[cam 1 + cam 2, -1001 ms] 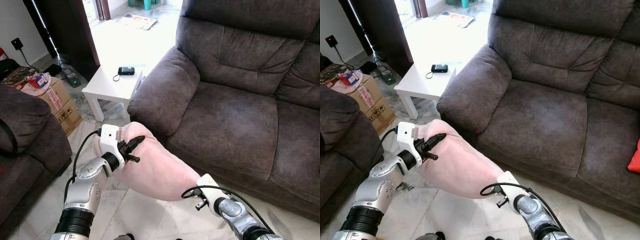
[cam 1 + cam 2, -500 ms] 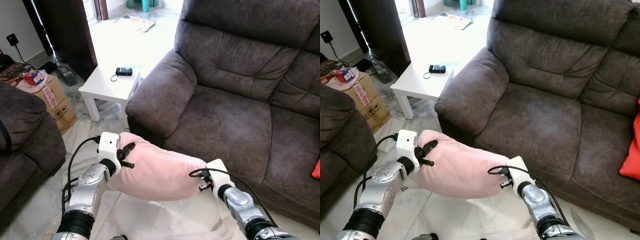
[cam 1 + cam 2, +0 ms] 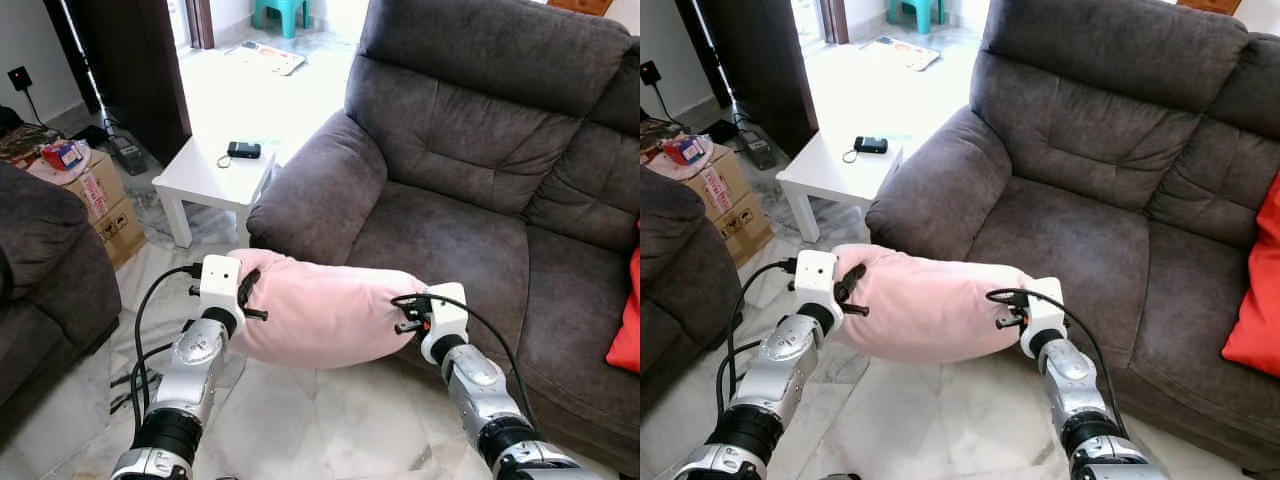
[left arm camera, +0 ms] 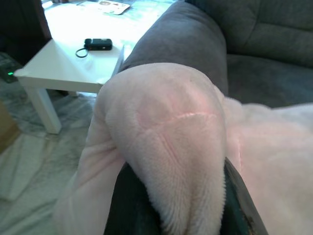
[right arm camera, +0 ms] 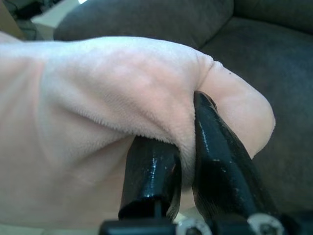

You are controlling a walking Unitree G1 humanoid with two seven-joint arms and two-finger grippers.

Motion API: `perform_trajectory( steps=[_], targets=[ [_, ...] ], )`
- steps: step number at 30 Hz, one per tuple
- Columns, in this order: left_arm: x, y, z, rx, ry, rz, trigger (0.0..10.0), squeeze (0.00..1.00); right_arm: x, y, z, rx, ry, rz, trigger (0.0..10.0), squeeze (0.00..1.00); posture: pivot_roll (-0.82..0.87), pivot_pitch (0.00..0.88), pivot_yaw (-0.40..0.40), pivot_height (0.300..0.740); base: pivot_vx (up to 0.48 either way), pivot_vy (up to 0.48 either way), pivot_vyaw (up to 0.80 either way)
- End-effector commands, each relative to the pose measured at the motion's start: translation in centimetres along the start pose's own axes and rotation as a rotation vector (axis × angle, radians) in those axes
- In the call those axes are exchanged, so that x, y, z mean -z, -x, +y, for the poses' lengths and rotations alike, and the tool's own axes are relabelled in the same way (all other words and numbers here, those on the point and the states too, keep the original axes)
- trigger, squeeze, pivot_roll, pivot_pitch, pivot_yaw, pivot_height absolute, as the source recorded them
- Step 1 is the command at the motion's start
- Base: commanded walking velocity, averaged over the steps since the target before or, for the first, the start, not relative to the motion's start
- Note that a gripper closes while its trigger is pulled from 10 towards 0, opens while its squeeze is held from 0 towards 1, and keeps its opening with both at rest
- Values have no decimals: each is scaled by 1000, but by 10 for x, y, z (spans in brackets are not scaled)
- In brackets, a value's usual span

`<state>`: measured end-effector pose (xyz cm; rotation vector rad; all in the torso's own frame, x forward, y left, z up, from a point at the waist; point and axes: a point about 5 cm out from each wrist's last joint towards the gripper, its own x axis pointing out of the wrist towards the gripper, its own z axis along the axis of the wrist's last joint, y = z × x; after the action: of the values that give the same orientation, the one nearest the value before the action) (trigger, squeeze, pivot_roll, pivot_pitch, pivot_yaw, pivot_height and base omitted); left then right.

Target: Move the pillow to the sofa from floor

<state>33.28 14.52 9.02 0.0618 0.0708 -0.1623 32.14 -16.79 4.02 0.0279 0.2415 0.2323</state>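
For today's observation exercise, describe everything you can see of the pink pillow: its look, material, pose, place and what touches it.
The pillow is pale pink, long and plump, with a soft, short-pile plush surface and a faint seam at one end. It hangs roughly level in the air, off the floor, just in front of the dark grey sofa, near its armrest and seat edge. The left gripper pinches one end and the right gripper pinches the other; the fabric bunches around the black fingers. Whether it touches the sofa front cannot be told.

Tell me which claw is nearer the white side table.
Left. The left claw grips the pillow end just before the white side table; the right claw holds the far end.
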Motion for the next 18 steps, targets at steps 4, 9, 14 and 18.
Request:
perform_trajectory(
  steps=[4,9,14,18],
  targets=[
    [-4,-5,-15,36,-43,-23,10000,0,-21,-5,2,-13,-19,-123,10000,0,169,61,-178,740,0,0,0],
    [-5,-6,-20,42,-47,-38,10000,0,-25,-5,5,-17,-36,-154,10000,0,162,67,-174,740,0,0,0],
    [-5,-5,-29,61,-60,-49,10000,0,-30,-4,4,0,-46,-189,10000,0,127,85,-160,740,0,0,0],
    [-5,-4,-27,66,-60,-59,10000,0,-32,-4,4,32,-55,-211,10000,0,92,94,-124,740,0,0,0]
  ],
)
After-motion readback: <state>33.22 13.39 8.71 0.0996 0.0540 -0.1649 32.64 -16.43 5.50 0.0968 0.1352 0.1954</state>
